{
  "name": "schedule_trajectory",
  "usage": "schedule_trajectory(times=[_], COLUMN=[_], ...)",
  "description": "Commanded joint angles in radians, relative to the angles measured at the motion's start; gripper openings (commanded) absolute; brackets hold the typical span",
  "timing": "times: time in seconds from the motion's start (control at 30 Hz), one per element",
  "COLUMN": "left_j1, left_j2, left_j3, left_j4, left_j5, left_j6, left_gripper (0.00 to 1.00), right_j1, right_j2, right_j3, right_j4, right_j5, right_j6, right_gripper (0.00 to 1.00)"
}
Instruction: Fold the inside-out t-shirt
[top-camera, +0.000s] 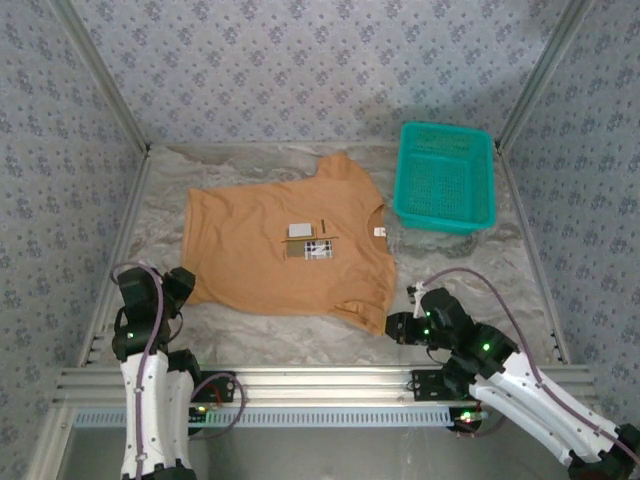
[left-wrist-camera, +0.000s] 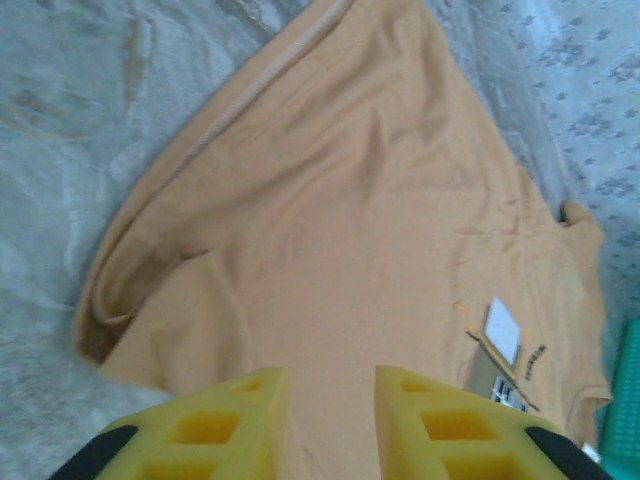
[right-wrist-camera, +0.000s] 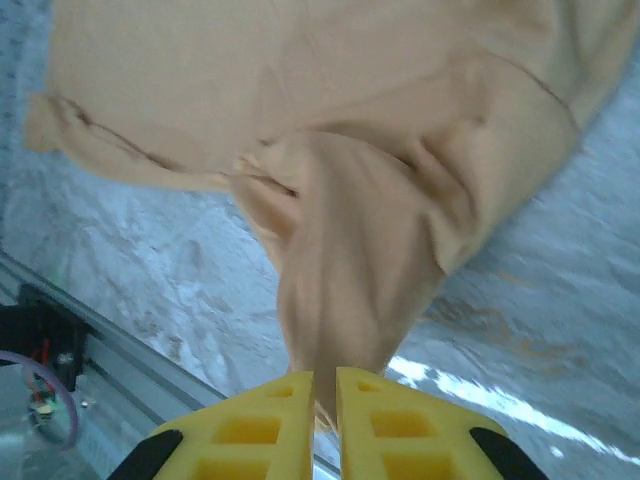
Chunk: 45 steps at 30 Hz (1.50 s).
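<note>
While gripping the t-shirt (top-camera: 270, 250) by its near sleeve with the right tool (right-wrist-camera: 325, 385), almost closed on a drawn-up peak of cloth, best to watch for slip: thin pinch, little fabric inside. Left tool (left-wrist-camera: 330, 385) partly open over the near hem corner, with nothing visibly caught between. Otherwise spread fairly flat mid-desk (top-camera: 300, 330), collar end toward the teal basket (top-camera: 447, 128). Risk of dragging the whole garment askew if pulled from the sleeve alone, with the hem end unheld. Risk too of a crooked, bunched fold if lifted unevenly, or of snagging the basket if swung far.
</note>
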Motion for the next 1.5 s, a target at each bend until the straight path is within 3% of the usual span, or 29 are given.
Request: schedule_trajectory(times=[0.0,0.1,0.17,0.23,0.3,0.4,0.47,0.7,0.93,1.23,1.37,1.47], left_j1=[0.000,-0.002,-0.013,-0.064,-0.146,-0.217,-0.219,-0.222,-0.199,-0.164,-0.158,-0.146], left_j2=[-0.009,0.021,0.086,0.201,0.327,0.520,0.635,1.062,1.380,1.779,1.904,1.917], left_j3=[0.116,0.151,0.141,0.130,0.158,0.220,0.249,0.450,0.680,1.110,1.316,1.373], left_j4=[-0.072,-0.022,0.067,0.171,0.225,0.290,0.355,0.468,0.437,0.328,0.255,0.292], left_j5=[-0.127,-0.117,-0.034,0.026,0.013,-0.003,0.004,0.088,0.077,0.112,0.121,0.142], left_j6=[0.076,0.094,0.077,0.057,0.071,0.103,0.101,0.089,0.083,0.061,0.078,0.082], left_gripper=[0.32,0.31,0.31,0.30,0.30,0.31,0.30,0.27,0.27,0.27,0.27,0.27], right_j1=[0.020,0.026,0.022,0.008,-0.012,-0.041,-0.072,-0.219,-0.252,-0.336,-0.369,-0.390], right_j2=[-0.030,-0.015,0.058,0.219,0.422,0.749,0.936,1.476,1.768,2.203,2.369,2.378], right_j3=[0.085,0.122,0.129,0.154,0.221,0.399,0.531,0.975,1.277,1.880,2.224,2.309], right_j4=[-0.134,-0.057,0.061,0.209,0.305,0.344,0.323,0.251,0.164,-0.064,-0.166,-0.116], right_j5=[0.129,0.234,0.272,0.311,0.343,0.348,0.342,0.162,0.132,0.085,0.059,0.025], right_j6=[-0.001,-0.034,-0.041,-0.081,-0.110,-0.145,-0.148,-0.133,-0.140,-0.142,-0.141,-0.125], right_gripper=[0.33,0.55,0.57,0.53,0.42,0.30,0.25,0.28,0.28,0.28,0.28,0.30])
